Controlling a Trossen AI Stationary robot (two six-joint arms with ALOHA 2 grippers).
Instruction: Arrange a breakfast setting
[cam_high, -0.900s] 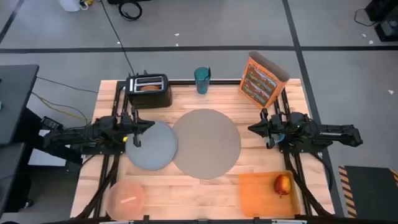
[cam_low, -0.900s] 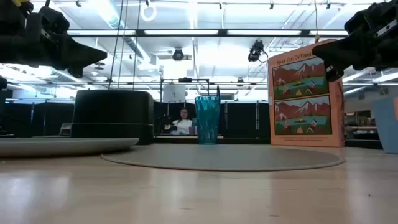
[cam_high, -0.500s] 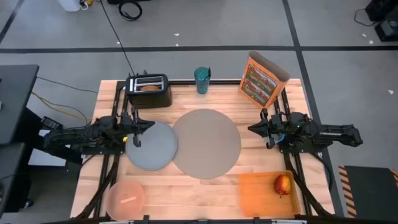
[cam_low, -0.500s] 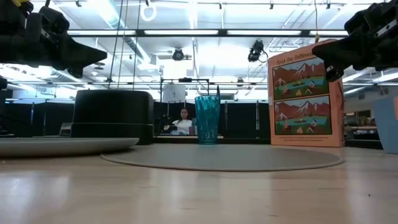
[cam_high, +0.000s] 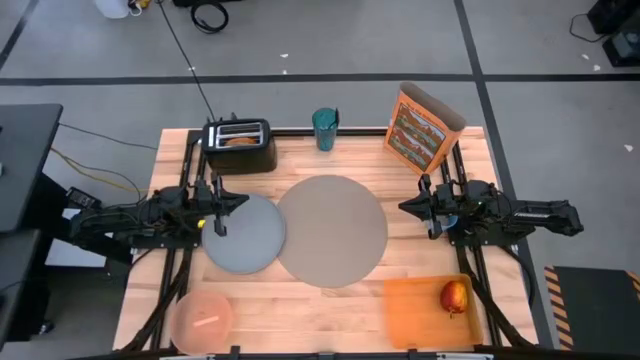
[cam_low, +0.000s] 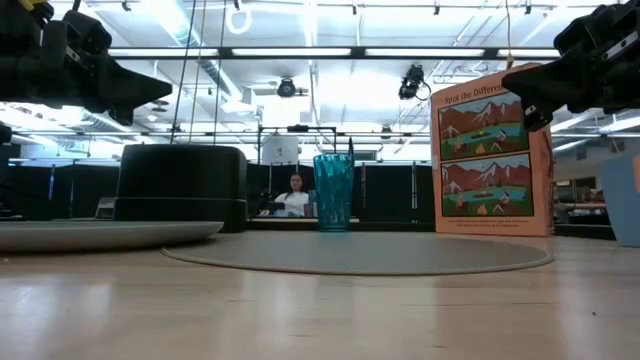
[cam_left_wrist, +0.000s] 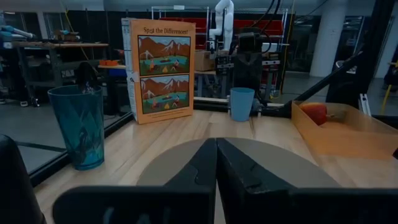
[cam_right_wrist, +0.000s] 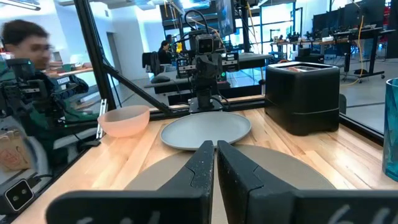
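The tan mat (cam_high: 332, 230) lies mid-table, and the grey-blue plate (cam_high: 245, 235) lies flat at its left. The pink bowl (cam_high: 204, 320) stands at the near left with a pale spoon-like streak in it. The apple (cam_high: 455, 296) lies in the orange tray (cam_high: 425, 310). The cereal box (cam_high: 422, 128) stands at the far right. The small light-blue cup (cam_left_wrist: 242, 103) stands beneath my right arm. The toast ring (cam_high: 240, 141) sits in the toaster (cam_high: 240, 150). My left gripper (cam_high: 243, 199) is shut and empty above the plate. My right gripper (cam_high: 403, 207) is shut and empty beside the mat's right edge.
A tall teal tumbler (cam_high: 325, 128) stands at the far edge between the toaster and the cereal box. Bare wood shows along the near edge between the bowl and the tray. People show in the room beyond the table (cam_right_wrist: 28, 43).
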